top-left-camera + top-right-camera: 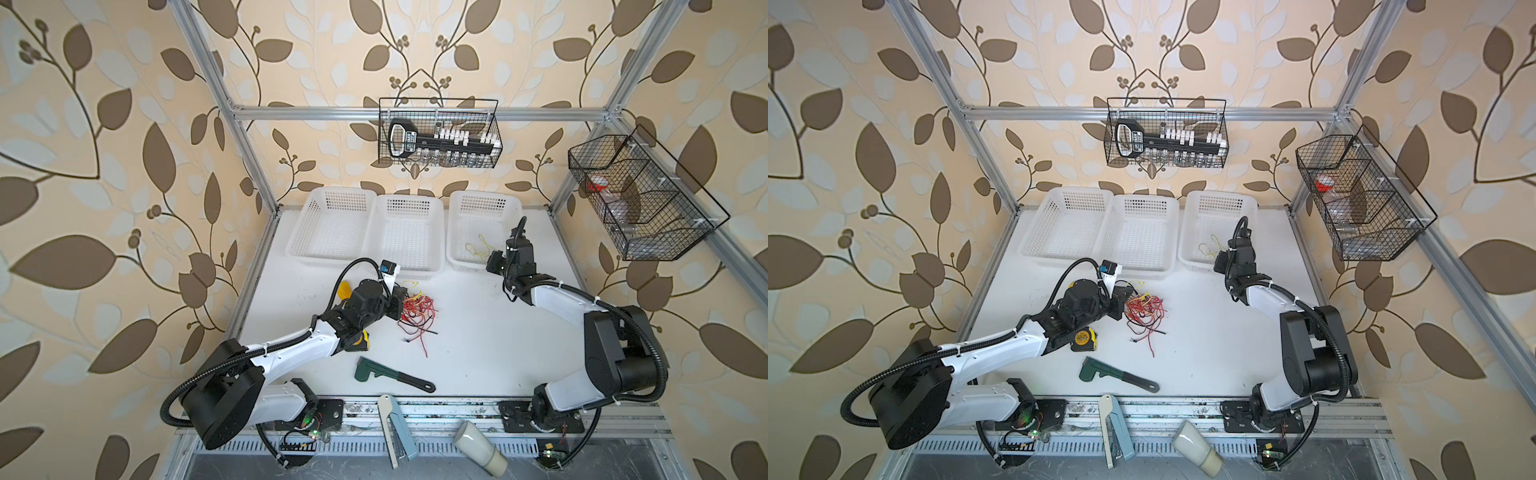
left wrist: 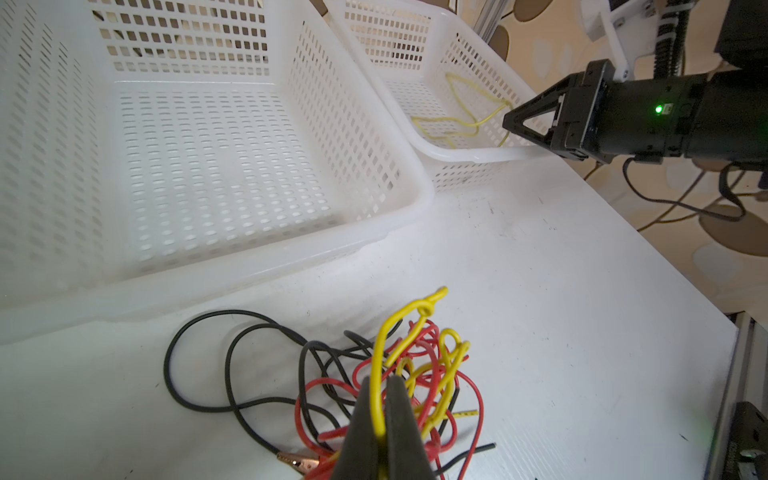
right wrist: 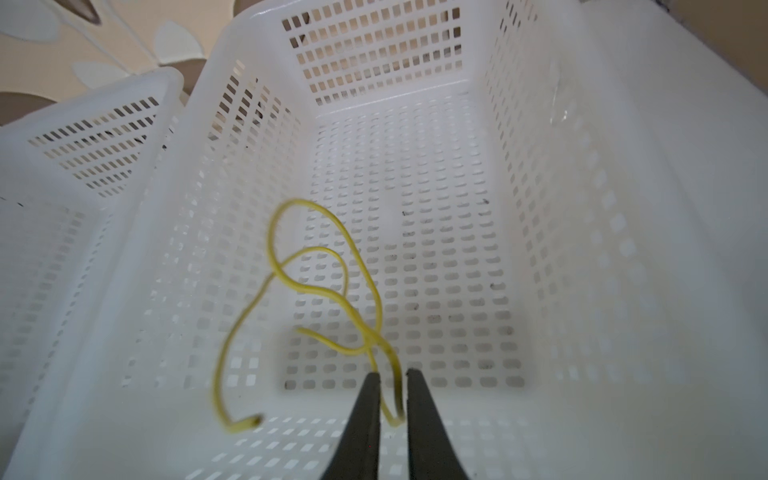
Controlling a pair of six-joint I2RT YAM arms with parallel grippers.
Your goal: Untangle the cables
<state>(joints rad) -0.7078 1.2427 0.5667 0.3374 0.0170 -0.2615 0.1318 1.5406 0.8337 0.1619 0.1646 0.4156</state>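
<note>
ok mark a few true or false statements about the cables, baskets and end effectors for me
1. A loose yellow cable lies in the right basket. True.
2. The left end effector is shut on a yellow strand of the tangle. True.
3. The middle basket holds red cables. False: no cable shows in it.
4. The pipe wrench lies in a basket. False: it lies on the table.
5. The right end effector is clamped tight. False: its jaws stand slightly apart around the loose yellow cable.
</note>
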